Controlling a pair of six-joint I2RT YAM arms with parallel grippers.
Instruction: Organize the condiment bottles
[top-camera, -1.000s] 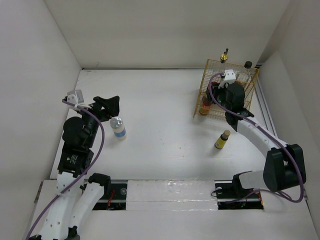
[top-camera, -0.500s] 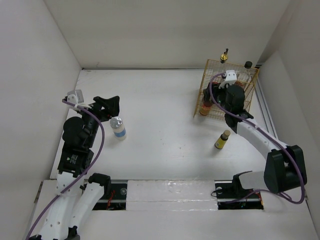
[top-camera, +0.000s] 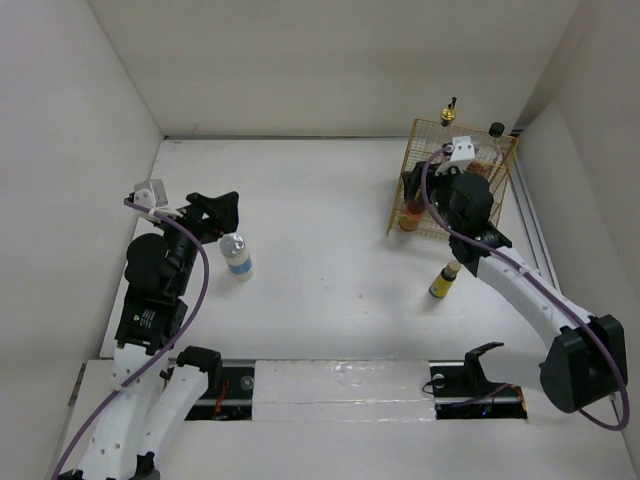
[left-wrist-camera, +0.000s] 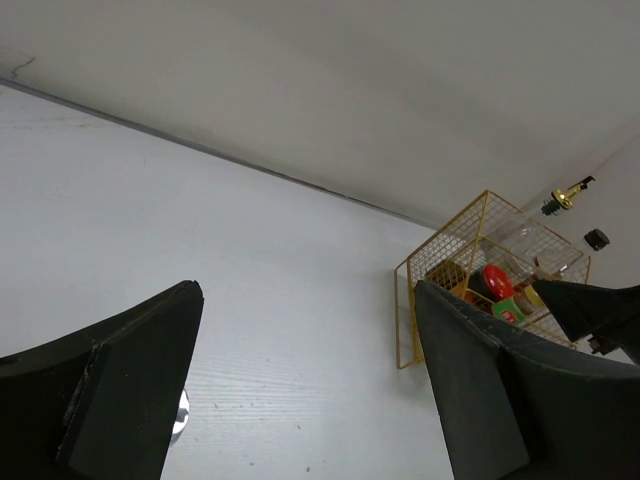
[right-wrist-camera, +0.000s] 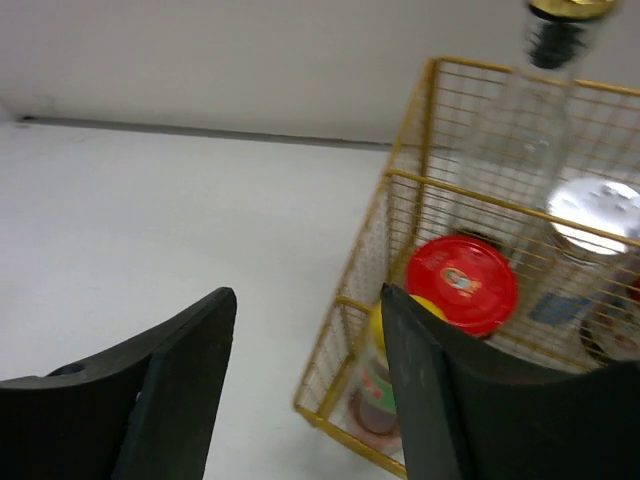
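A gold wire basket (top-camera: 411, 152) at the back right holds several condiment bottles. The right wrist view shows a red-lidded jar (right-wrist-camera: 462, 283), a yellow-capped red-labelled bottle (right-wrist-camera: 383, 372), a tall clear gold-capped bottle (right-wrist-camera: 543, 100) and a silver-lidded jar (right-wrist-camera: 592, 207) in it. My right gripper (top-camera: 425, 190) is open and empty at the basket's front left corner. A small yellow-labelled bottle (top-camera: 444, 281) stands on the table in front of the basket. A silver-lidded, blue-labelled bottle (top-camera: 236, 256) stands at the left. My left gripper (top-camera: 226, 211) is open and empty just behind it.
White walls close in the table on the left, back and right. A black cap (top-camera: 496, 128) shows at the basket's back right corner. The left wrist view shows the basket (left-wrist-camera: 440, 233) far off to the right across bare table.
The right arm's elbow has swung right and toward the near edge, and its forearm now covers part of the small yellow-labelled bottle's cap. The left arm has not moved.
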